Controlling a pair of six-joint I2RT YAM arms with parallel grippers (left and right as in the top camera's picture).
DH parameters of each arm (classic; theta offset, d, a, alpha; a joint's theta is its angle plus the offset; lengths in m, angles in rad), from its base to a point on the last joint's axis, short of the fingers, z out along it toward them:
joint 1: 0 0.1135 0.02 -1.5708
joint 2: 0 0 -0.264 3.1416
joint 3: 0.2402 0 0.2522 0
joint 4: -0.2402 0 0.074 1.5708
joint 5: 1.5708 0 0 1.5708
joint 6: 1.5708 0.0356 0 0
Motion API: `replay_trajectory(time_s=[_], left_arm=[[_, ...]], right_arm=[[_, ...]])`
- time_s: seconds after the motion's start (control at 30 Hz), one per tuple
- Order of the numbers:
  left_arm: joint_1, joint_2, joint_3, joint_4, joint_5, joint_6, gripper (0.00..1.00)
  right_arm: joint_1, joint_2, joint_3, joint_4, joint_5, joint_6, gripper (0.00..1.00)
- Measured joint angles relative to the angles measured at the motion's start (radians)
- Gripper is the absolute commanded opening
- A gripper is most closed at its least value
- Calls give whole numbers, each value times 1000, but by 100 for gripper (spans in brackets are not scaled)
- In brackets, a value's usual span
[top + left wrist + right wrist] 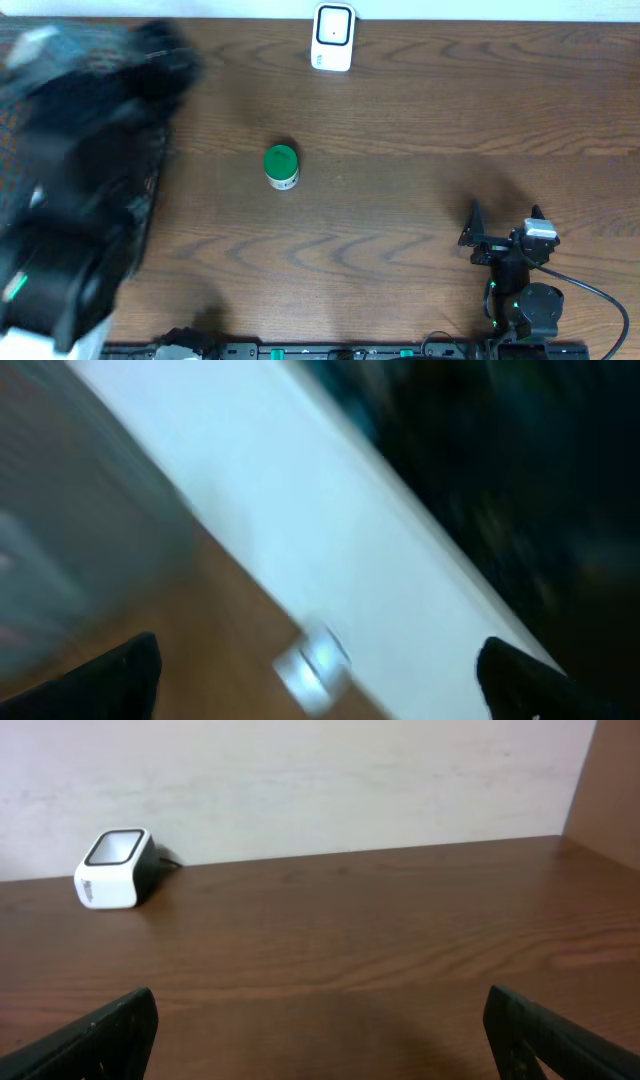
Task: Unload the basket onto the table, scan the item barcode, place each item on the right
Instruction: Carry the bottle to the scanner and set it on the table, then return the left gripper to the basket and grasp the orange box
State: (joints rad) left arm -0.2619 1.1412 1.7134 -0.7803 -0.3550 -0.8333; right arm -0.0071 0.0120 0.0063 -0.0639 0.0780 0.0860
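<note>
i see the small white jar with the round green lid [281, 166] sitting alone near the middle of the brown wooden table [400, 120], apart from the white boxy barcode scanner [333, 37] at the far edge. my left gripper [315, 680], blurred, has its fingers spread wide and empty. my right gripper [505, 215] gapes too, holding nothing.

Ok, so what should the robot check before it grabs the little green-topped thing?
1. Green-topped container sits alone on the table, nothing touching it: ok.
2. Scanner at the far edge, nothing in front of it: ok.
3. Right gripper open and empty: ok.
4. Left gripper open and empty: ok.
5. Left arm steady: not ok, it is blurred.
6. Where the barcode faces: cannot tell.
</note>
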Motion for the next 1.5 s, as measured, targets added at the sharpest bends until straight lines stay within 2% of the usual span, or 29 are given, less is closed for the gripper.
replay_trajectory(time_s=[0.1, 0.2, 0.27, 0.43, 0.57, 0.63, 0.77, 1.47, 1.5], left_arm=[[178, -79, 10, -63, -106, 72, 99], [359, -75, 11, -146, -125, 107, 99], [478, -16, 2, -191, -118, 124, 99], [613, 199, -28, -243, -52, 132, 100], [641, 432, -49, -201, 68, 126, 98], [644, 501, -49, -161, 116, 124, 93], [645, 639, -49, -100, 191, 118, 92], [674, 1005, -49, 18, 238, -87, 94], [676, 1016, -49, 24, 238, -91, 100]], right_arm=[[0, 0, 0, 0, 0, 0, 99], [0, 0, 0, 0, 0, 0, 99], [0, 0, 0, 0, 0, 0, 99], [0, 0, 0, 0, 0, 0, 99], [0, 0, 0, 0, 0, 0, 99], [0, 0, 0, 0, 0, 0, 99], [0, 0, 0, 0, 0, 0, 99], [0, 0, 0, 0, 0, 0, 99], [0, 0, 0, 0, 0, 0, 99]])
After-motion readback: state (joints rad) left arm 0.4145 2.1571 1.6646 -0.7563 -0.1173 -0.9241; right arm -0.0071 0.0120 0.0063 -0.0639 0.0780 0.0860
